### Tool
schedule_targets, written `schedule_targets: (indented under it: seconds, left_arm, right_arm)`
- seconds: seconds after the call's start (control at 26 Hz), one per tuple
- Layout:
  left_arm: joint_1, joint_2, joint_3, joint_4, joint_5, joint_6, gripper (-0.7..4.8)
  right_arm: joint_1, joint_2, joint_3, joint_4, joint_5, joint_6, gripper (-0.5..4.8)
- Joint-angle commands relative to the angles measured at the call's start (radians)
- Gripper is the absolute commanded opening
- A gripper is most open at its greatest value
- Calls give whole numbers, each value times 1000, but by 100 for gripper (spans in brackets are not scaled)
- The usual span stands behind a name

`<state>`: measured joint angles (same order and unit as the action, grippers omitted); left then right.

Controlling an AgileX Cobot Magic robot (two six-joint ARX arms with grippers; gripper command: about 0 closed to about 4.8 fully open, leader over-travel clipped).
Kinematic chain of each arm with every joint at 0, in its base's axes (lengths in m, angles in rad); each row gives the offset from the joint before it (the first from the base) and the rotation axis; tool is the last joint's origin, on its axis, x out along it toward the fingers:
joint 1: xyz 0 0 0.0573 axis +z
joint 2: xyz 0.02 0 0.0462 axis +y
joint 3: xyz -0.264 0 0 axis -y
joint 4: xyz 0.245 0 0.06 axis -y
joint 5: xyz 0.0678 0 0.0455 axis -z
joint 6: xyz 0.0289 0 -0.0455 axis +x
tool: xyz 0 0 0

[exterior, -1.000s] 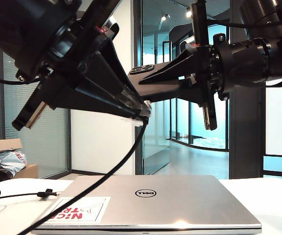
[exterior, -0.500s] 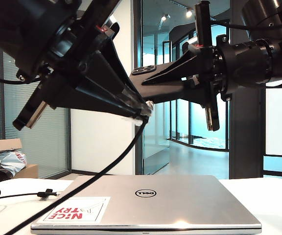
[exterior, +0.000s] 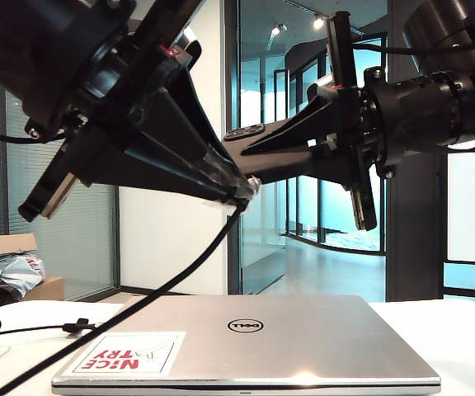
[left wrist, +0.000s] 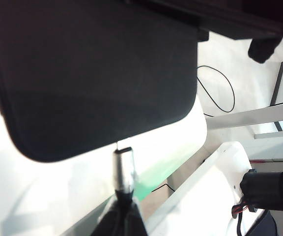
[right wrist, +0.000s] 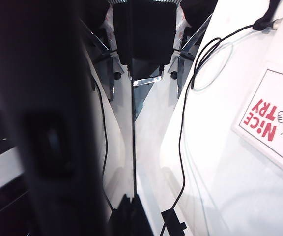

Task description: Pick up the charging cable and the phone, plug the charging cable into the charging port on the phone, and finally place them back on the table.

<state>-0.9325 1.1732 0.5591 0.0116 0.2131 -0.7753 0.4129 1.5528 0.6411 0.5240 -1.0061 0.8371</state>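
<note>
Over at upper left of the exterior view, the left pincer (exterior: 242, 191) is clenching the charging cable (exterior: 138, 309) by its plug end, cord trailing down past the silver laptop (exterior: 303, 338) to the desk (exterior: 23, 355) at lower left. At centre, plug tip is just short of the phone (exterior: 258, 157). At upper right, the right pincer (exterior: 262, 161) is gripping that phone, jutting leftward, edge-on.
</note>
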Motion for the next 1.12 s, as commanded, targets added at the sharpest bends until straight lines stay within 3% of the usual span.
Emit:
schedule_targets:
  seconds: [0.04, 0.62, 1.12]
  left_arm:
    - [2, -4, 2, 39, -18, 8, -6]
    - [2, -4, 2, 50, -18, 8, -6]
    - [2, -4, 2, 50, -18, 8, -6]
  right_arm:
    - [6, -8, 3, 19, 2, -4, -6]
    - [19, -9, 3, 35, 48, 30, -6]
    - [-41, -10, 3, 34, 113, 56, -6]
